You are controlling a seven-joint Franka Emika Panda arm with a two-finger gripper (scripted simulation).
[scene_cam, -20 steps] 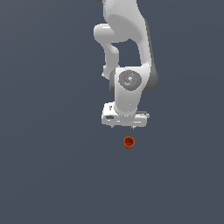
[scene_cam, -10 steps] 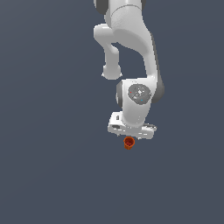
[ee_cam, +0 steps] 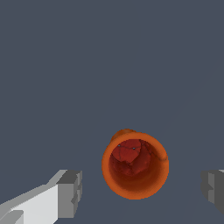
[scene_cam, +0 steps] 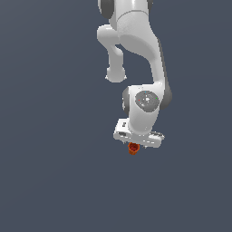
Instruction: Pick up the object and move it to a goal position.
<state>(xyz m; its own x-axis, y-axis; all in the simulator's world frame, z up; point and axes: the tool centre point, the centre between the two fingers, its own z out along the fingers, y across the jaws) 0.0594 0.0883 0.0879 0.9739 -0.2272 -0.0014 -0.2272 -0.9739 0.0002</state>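
Observation:
The object (ee_cam: 135,165) is a small orange-red cup with a darker hollow top, standing upright on the grey floor. The wrist view looks down into it, and it sits between my two grey fingertips (ee_cam: 70,194), with a gap on each side. My gripper (ee_cam: 142,190) is open and touches nothing. In the exterior view the object (scene_cam: 133,148) peeks out just under the white hand (scene_cam: 138,135), whose body hides the fingers.
The white arm (scene_cam: 136,54) rises from the hand toward the exterior view's top. Around the object there is only plain dark grey floor (scene_cam: 54,181).
The hand has come down and shifted slightly toward the exterior view's right, from well above the object to directly over it. The object has not moved.

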